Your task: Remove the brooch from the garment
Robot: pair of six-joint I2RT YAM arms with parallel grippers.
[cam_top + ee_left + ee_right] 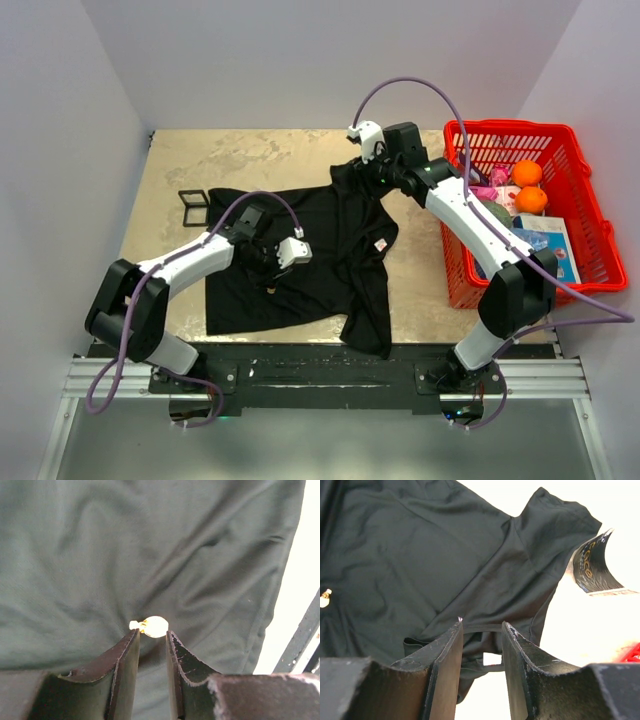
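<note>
Left wrist view gives us the relation that matters: the brooch (152,626) lies on the garment (150,545) just beyond the tips of the left gripper (152,639), its long axis running across the narrow gap between the jaws, apparently not yet clamped; we judge a short advance and a squeeze would take it; the right gripper (481,630) hovers well apart, high over the far end of the garment, jaws narrowly parted with a cloth edge visible below between them, and it pinches nothing; the pin's fastening under the cloth is hidden.
</note>
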